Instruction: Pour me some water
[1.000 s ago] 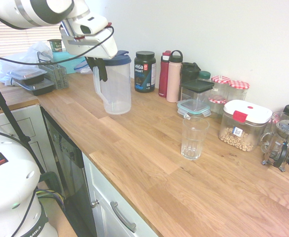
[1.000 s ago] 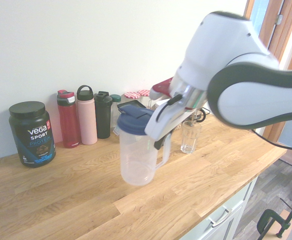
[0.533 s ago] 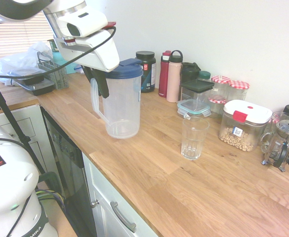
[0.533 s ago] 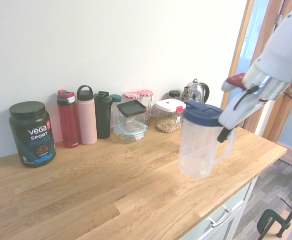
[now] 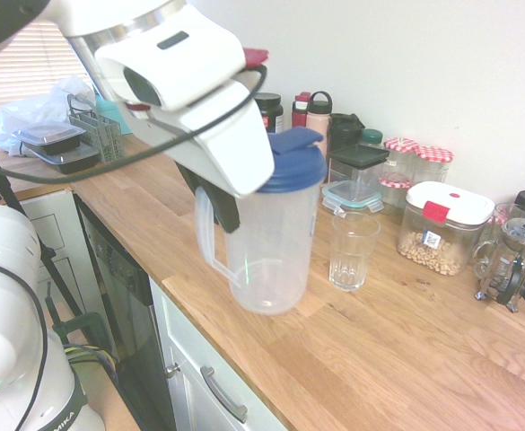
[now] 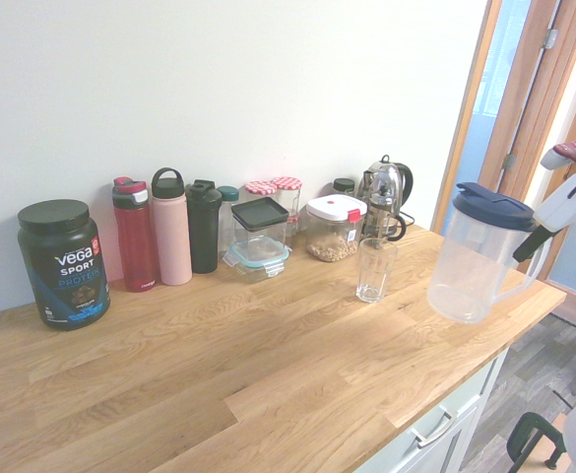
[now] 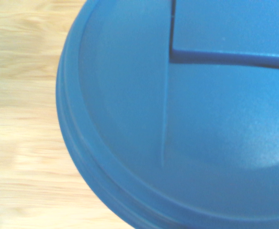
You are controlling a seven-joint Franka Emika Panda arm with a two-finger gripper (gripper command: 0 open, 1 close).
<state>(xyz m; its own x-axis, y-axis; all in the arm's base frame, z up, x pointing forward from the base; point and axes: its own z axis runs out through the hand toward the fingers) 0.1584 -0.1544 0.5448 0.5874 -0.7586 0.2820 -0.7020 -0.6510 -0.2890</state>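
Observation:
A clear plastic pitcher (image 5: 271, 242) with a blue lid (image 7: 187, 114) hangs upright just above the wooden counter (image 5: 379, 359), near its front edge. My gripper (image 5: 219, 205) is shut on the pitcher's handle. In the second exterior view the pitcher (image 6: 470, 261) is at the far right with the gripper (image 6: 529, 244) to its right. An empty ribbed drinking glass (image 5: 353, 250) stands on the counter right beside the pitcher, a little further back. The glass (image 6: 374, 269) stands clear of the pitcher. No water can be made out inside the pitcher.
Along the back wall stand a black protein tub (image 6: 63, 261), a red bottle (image 6: 135, 235), a pink bottle (image 6: 171, 227), a dark shaker (image 6: 204, 225), a lidded square container (image 5: 356, 172), red-lidded jars (image 5: 416, 160), a nut box (image 5: 441, 226), a French press (image 5: 513, 260) and a kettle (image 6: 384, 197). Food tubs (image 5: 60, 144) sit far left.
The arm has carried the pitcher along the counter from beside the protein tub and bottles to right next to the glass, still upright and still held by its handle.

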